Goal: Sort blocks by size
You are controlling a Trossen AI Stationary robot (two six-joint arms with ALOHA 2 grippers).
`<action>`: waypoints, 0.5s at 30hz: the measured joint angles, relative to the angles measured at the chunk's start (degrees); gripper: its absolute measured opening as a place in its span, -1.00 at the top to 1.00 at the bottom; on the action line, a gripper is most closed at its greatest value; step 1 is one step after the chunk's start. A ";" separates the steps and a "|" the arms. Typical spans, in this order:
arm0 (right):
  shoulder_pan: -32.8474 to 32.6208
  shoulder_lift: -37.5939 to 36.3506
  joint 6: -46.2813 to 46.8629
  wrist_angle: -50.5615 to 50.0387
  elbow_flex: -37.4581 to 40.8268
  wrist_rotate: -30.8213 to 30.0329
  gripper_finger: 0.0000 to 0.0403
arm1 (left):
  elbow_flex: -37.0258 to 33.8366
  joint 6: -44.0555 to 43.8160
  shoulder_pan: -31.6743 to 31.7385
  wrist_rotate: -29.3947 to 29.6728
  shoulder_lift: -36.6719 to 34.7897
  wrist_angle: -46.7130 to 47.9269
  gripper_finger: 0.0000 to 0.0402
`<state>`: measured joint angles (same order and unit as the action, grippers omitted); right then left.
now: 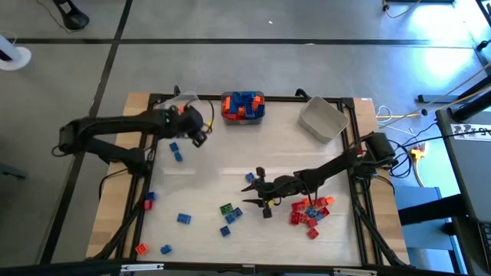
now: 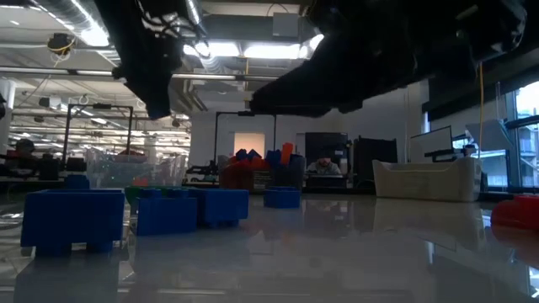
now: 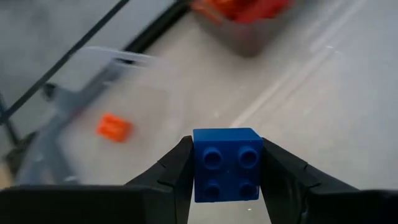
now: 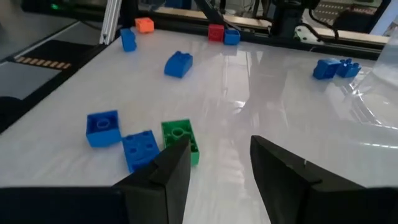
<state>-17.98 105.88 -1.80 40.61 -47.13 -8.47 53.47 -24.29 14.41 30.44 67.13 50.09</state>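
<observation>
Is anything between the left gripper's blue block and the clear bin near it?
Nothing visible. The left gripper holds the blue block between its fingers near the clear bin, which holds one orange block. The right gripper, open, hovers near the green block.

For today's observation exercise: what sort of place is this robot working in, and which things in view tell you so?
Probably a robotics lab or open workshop. The low view shows long ceiling lights and desks with a monitor behind the table; from above, bare floor and loose cables surround it, with blocks laid out for testing.
</observation>
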 joint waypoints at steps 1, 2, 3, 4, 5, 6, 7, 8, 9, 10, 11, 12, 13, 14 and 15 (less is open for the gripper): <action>0.00 0.46 -0.05 0.39 0.00 0.00 0.18 | 0.00 1.27 2.11 0.01 0.00 -0.03 0.32; 0.00 1.05 -0.16 1.24 0.01 0.00 0.18 | -0.02 2.62 4.24 0.02 0.00 -0.24 0.32; 0.00 1.64 -0.18 2.50 0.02 0.00 0.18 | -0.23 4.00 6.30 0.02 0.00 -0.95 0.32; 0.00 2.13 -0.20 3.43 0.02 0.00 0.18 | -0.65 5.29 8.27 -0.01 0.00 -1.99 0.32; 0.00 2.38 -0.22 3.62 0.02 0.01 0.18 | -1.11 6.46 10.26 -0.04 0.00 -3.00 0.32; 0.00 2.74 -0.28 4.23 0.02 0.02 0.18 | -1.64 7.39 12.09 -0.12 0.00 -4.26 0.32; 0.00 3.02 -0.45 4.71 0.00 0.00 0.18 | -2.14 8.45 13.96 -0.44 0.00 -5.58 0.32; 0.00 3.10 -0.98 4.45 0.00 0.00 0.18 | -2.60 9.51 15.83 -1.06 0.04 -6.85 0.32; 0.00 3.13 -1.57 4.31 0.00 0.01 0.18 | -3.02 10.12 17.60 -1.99 0.28 -8.16 0.31; 0.00 3.13 -2.04 4.35 0.00 0.02 0.18 | -3.38 11.03 19.34 -3.18 0.54 -9.36 0.31; 0.00 3.13 -2.61 4.45 0.00 0.04 0.18 | -3.51 11.42 21.10 -4.41 1.00 -9.61 0.31; 0.00 3.13 -2.81 4.43 0.00 0.04 0.18 | -3.58 11.83 22.58 -5.47 1.63 -9.71 0.31; 0.00 3.13 -2.97 4.33 0.00 0.03 0.18 | -3.58 12.41 23.91 -6.53 2.34 -10.07 0.31; 0.00 3.13 -3.00 4.30 0.00 0.04 0.18 | -3.56 12.75 25.09 -7.09 3.16 -10.46 0.31; 0.00 3.13 -3.02 4.34 0.00 0.04 0.18 | -3.56 12.98 25.99 -7.25 4.16 -10.39 0.31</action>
<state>-17.98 109.01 -4.82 44.95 -47.13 -8.43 49.91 -11.31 40.40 23.19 71.29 39.71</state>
